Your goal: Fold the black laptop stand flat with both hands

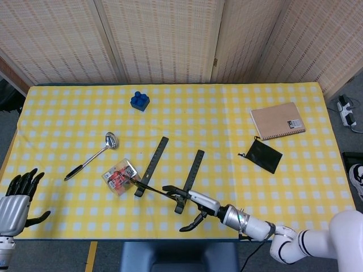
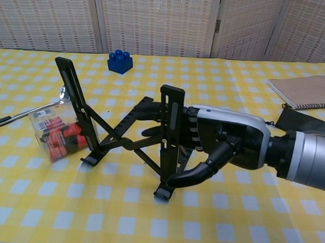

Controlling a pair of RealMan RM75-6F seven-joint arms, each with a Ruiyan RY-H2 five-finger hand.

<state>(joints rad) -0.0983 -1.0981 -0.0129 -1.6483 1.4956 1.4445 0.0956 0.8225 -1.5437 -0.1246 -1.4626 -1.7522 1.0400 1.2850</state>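
Standing partly collapsed at the lower centre of the yellow checked tablecloth (image 1: 227, 113), the black laptop stand (image 2: 123, 136) is formed of slotted flat bars crossed scissor-wise. Its near upright is straddled by the silver-shelled right hand (image 2: 221, 143), dark fingers reaching past it. The left hand (image 1: 16, 195) is held spread at the lower left, holding nothing.

No lettering reads clearly; the notebook's (image 1: 278, 120) small label (image 1: 294, 123) is too blurred.
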